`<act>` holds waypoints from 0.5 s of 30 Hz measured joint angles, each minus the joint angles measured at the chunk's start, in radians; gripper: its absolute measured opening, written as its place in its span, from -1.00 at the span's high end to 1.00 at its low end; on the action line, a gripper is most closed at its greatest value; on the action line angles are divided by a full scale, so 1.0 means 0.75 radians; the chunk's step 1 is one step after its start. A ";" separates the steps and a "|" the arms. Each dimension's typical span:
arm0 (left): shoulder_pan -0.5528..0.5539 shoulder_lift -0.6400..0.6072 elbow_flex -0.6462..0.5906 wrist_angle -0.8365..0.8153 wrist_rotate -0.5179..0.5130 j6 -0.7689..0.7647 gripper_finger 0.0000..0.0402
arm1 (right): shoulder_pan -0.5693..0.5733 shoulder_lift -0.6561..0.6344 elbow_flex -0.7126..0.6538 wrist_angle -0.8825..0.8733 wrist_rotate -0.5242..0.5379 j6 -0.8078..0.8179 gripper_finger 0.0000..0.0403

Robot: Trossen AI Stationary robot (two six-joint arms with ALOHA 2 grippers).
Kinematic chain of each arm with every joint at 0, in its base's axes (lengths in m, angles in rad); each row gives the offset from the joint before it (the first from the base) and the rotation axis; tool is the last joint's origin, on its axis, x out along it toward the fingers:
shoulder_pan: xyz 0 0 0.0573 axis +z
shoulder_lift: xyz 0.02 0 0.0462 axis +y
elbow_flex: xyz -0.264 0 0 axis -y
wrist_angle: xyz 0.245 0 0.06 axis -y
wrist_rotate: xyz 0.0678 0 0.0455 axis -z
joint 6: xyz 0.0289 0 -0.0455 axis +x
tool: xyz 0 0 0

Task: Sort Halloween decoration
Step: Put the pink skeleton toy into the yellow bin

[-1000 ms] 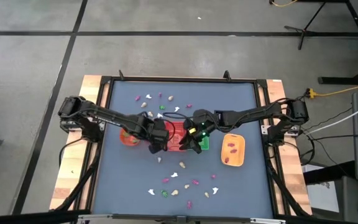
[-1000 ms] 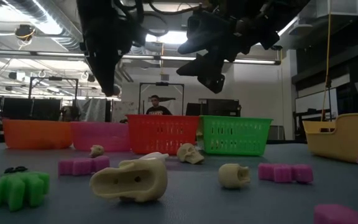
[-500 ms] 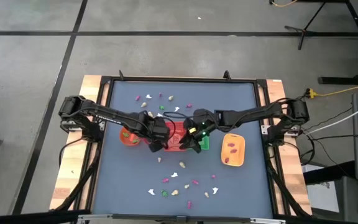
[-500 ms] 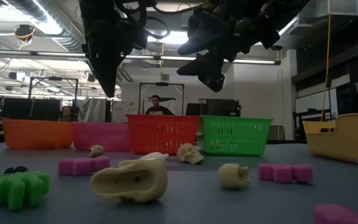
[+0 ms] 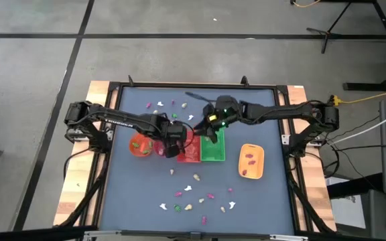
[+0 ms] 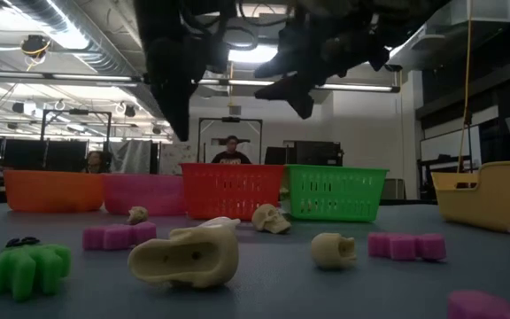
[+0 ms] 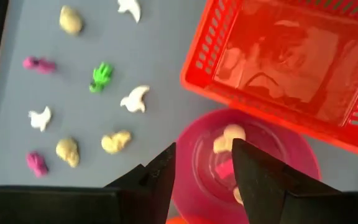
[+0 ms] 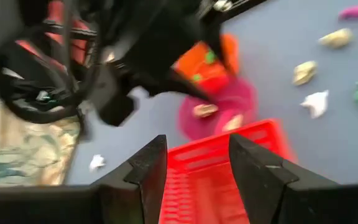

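Fingers of the left gripper (image 7: 202, 171) stand parted and empty directly above the pink bowl (image 7: 303, 165), which holds 3 small trinkets (image 7: 229, 137); the red basket (image 7: 197, 74) sits just beside it. Beyond lie loose trinkets: a green one (image 7: 101, 76), white ghosts (image 7: 135, 98) and cream skulls (image 7: 67, 151). The right gripper (image 8: 197, 165), also parted and empty, hangs over that red basket's rim.

Red basket (image 7: 303, 68), pink bowl (image 7: 253, 168), green basket (image 6: 335, 192), blue-grey table (image 5: 260, 194).
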 joint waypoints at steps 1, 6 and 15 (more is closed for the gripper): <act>0.017 0.000 -0.001 0.027 0.027 0.043 0.31 | -0.024 0.000 0.000 -0.001 0.003 -0.033 0.14; 0.119 0.000 -0.086 0.307 0.235 0.264 0.36 | -0.127 0.000 0.000 -0.005 0.168 -0.194 0.14; 0.338 0.001 -0.217 0.546 0.428 0.424 0.39 | -0.281 0.012 0.000 -0.014 0.478 -0.424 0.14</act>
